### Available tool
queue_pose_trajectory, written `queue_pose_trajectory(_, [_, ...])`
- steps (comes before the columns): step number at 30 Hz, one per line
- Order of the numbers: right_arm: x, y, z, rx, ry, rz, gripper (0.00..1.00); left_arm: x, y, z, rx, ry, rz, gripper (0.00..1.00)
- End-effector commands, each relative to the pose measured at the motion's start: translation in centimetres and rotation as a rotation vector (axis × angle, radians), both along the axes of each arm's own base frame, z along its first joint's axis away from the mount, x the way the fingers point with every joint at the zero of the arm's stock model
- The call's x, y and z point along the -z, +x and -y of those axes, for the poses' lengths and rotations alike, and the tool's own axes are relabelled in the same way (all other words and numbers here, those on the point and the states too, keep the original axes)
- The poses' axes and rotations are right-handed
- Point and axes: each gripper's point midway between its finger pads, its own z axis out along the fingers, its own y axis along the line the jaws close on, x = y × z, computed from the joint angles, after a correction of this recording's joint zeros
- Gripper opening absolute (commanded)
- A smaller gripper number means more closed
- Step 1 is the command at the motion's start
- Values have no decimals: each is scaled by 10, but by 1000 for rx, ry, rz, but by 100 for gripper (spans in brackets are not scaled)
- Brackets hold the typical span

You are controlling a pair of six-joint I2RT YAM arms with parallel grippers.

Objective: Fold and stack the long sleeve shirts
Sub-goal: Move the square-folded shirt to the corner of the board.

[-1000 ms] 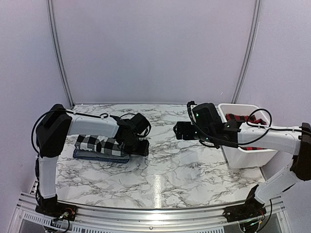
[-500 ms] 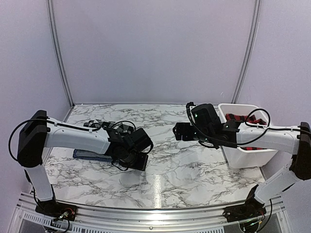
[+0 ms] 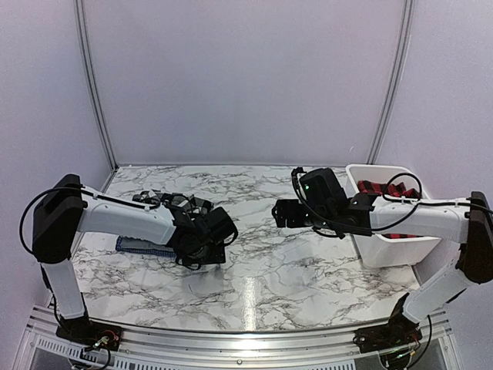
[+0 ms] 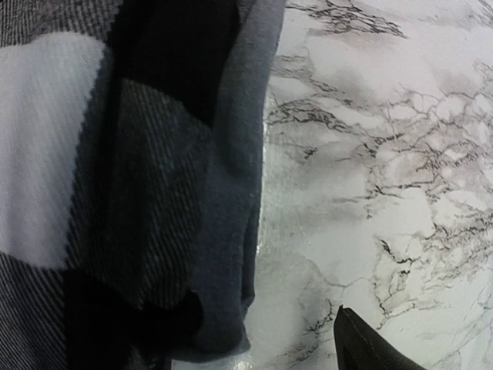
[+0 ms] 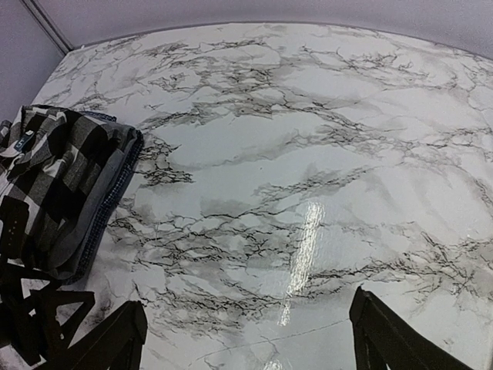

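Note:
The black-and-white checked shirt lies folded on top of the plain grey shirt at the table's left. In the left wrist view the checked shirt and the grey shirt's edge fill the left half. In the top view my left arm covers most of the stack, and only its lower edge and some checked cloth beyond the arm show. My left gripper sits at the stack's right end, jaws wide; one fingertip shows over bare marble, the other is hidden by cloth. My right gripper is open and empty above mid-table. The red-and-black shirt lies in the bin.
A white plastic bin stands at the table's right, behind my right forearm. The marble tabletop stretches between the stack and the bin. Purple walls close in the back and sides.
My left arm has swung forward and down over the stack, partly hiding the checked shirt in the top view. My right gripper has barely moved.

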Motion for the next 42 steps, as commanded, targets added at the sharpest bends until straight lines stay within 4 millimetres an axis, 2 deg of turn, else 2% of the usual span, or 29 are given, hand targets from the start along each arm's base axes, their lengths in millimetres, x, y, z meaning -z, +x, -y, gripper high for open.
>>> queue_pose_trajectory(1, [-3,0,6,11,13,11,88,15,10,-25,-136,25,-14,76])
queue_pose_trajectory(6, [-2,1,3,2,16,8,88,23,20,-31,-235,-7,-43,76])
queue_pose_trajectory(9, [-2,1,4,2,10,11,88,16,22,-33,-277,-24,-22,77])
queue_pose_trajectory(11, [-2,1,4,3,8,12,88,12,26,-39,-314,-23,1,81])
queue_pose_trajectory(16, [0,2,3,3,14,6,88,21,45,-48,-386,-48,-44,82])
queue_pose_trajectory(22, [-2,2,3,1,11,8,88,29,69,-76,-438,-7,-40,82])
queue_pose_trajectory(25, [-2,1,4,2,7,9,88,31,91,-92,-435,5,-41,81])
queue_pose_trajectory(27, [-2,1,5,4,7,7,88,33,107,-113,-448,18,-54,81])
queue_pose_trajectory(31, [-2,1,7,8,4,6,88,32,134,-141,-445,8,-59,81])
queue_pose_trajectory(38, [-5,2,6,8,10,5,88,37,192,-169,-432,-40,-76,81])
queue_pose_trajectory(42, [-7,2,5,5,16,5,88,35,223,-174,-396,-54,-57,81])
